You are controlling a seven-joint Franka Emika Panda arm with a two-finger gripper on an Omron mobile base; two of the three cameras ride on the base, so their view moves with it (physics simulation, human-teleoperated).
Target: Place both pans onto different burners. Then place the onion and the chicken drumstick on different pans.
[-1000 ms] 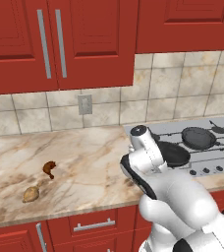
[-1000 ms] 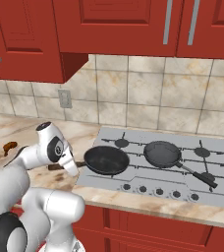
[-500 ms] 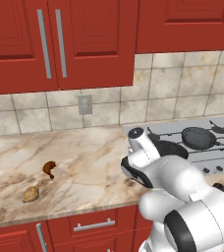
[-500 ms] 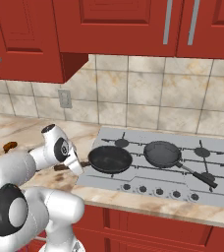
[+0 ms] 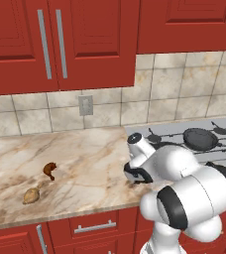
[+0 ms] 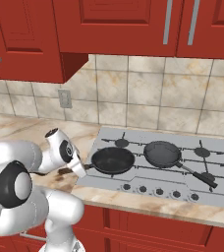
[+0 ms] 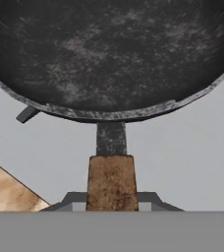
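Pans sat on the cooktop [image 6: 182, 170] at that moment. Nearest, the fingers [image 7: 112, 199] stood narrowly apart, closed on the brown wooden handle [image 7: 111, 181] of the wider black pan [image 6: 113, 160], which rested over the front-left burner just beside the tabletop [image 5: 80, 163]. Beyond it, the smaller dark-grey pan [image 6: 162, 153] lay over the large middle burner, its handle pointing toward the front right of the cooktop. A row of small black knobs [image 6: 158, 191] lined the cooktop's front edge. Well apart on the marble tabletop lay the onion [image 5: 31, 195], and just behind it the chicken drumstick [image 5: 49, 170], near each other but not touching.
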